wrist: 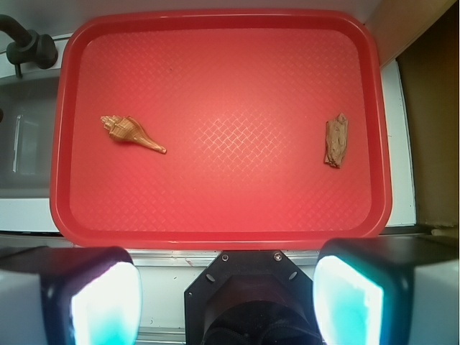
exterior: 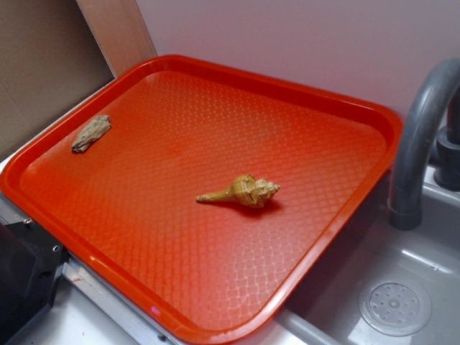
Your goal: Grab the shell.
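Gripper (wrist: 228,298) high, facing straight down, jaws wide apart, empty.

Red textured tray (exterior: 338,100), raised rim, filling most of the frame, its right corner overhanging a grey sink (exterior: 424,259). Tan-golden spiral shell (exterior: 241,191) lying on its side near the tray's middle, knobbly whorled end toward the right, long pointed tail toward the left. Flat grey-brown bark-like piece (exterior: 91,134) near the tray's left edge, well apart from the shell. Curved grey faucet (exterior: 420,136) rising at right beside the tray, round perforated drain (exterior: 394,307) in the basin below. Brown cardboard (exterior: 43,65) at upper left, pale wall (exterior: 302,36) behind. Black block (exterior: 20,284) at lower left corner, touching the tray's rim.
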